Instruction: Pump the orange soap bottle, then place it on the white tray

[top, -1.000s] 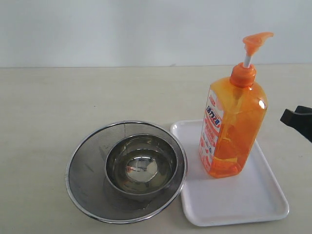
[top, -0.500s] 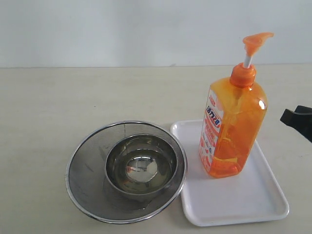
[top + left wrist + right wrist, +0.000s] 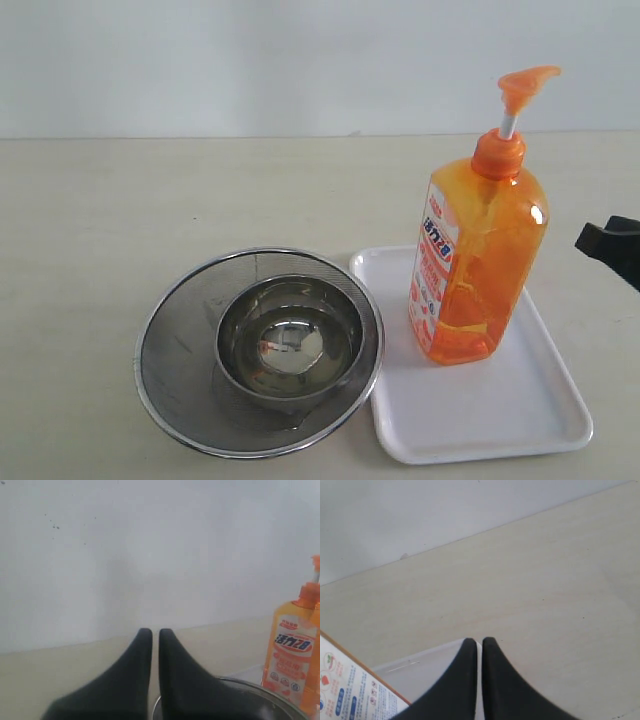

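Orange plastic identifies the bottle [image 3: 477, 270]. You find it upright on the tray [image 3: 500, 410], toward the tray's far left part, with the pump head [image 3: 522, 88] raised on its stem. Nothing grips it.

Exterior view: use this view for the overall layout.
- The tray lies on the table [image 3: 100, 200] at the right.
- The strainer [image 3: 165, 375] sits just beside the tray on the left (you cannot confirm whether the rims touch).
- The bowl [image 3: 290, 335] rests inside the strainer.
- Of the arms, only a black part of the right arm [image 3: 612, 248] shows. It is at the right edge, apart from the bottle.
- You cannot read either gripper's finger state from this view.

Left wrist view: only this view shows the left gripper [image 3: 155, 631].
- Its fingers are drawn nearly together, with a thin slit between them, and hold nothing.
- The strainer's rim lies just past the fingers.
- The bottle stands off to one side, well apart from the fingers.

Right wrist view: this view shows the tips of the right gripper [image 3: 479, 641].
- The fingers are closed to a hairline gap and hold nothing.
- A corner of the tray appears near the fingers, with the bottle's label beside it.
- You cannot tell from this view whether the fingers touch the tray.
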You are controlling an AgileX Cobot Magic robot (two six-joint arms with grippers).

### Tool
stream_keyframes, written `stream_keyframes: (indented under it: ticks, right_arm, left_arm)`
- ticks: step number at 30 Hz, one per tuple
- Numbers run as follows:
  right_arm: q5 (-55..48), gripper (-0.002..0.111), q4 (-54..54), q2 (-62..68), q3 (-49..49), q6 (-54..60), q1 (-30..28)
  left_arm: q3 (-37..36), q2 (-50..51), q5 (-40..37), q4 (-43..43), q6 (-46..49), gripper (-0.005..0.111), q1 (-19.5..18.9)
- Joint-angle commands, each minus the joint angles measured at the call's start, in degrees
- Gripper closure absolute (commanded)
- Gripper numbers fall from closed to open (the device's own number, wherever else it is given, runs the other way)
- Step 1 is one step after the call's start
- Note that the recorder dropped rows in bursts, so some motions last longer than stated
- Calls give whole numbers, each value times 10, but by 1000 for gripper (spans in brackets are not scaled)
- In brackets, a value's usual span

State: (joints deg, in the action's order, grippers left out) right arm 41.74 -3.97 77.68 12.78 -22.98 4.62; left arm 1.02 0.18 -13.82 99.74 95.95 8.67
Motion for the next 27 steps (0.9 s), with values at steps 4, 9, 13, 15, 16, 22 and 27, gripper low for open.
stream_keyframes:
  ticks: [4,9,13,15,16,22,27]
  right_arm:
    - [5,108,0,2,-1,4,-1]
    - [5,108,0,2,-1,4,-1]
    - [5,108,0,2,-1,4,-1]
    - [5,108,0,2,-1,4,-1]
    - [5,108,0,2,-1,4,-1]
    - [5,108,0,2,-1,6,-1]
    - [5,108,0,2,-1,6,-1]
  left_arm:
    - [-10,-2,7,2,-16,102,0]
    - [-10,-2,3,2,-16,102,0]
    - [-10,-2,-11,2,-16,102,0]
    - [-10,-2,-14,2,-16,102,0]
    - [-10,-2,-14,2,-16,102,0]
    - [-10,-2,-20,-10,-36,102,0]
    - [-10,-2,-9,-202,-218,102,0]
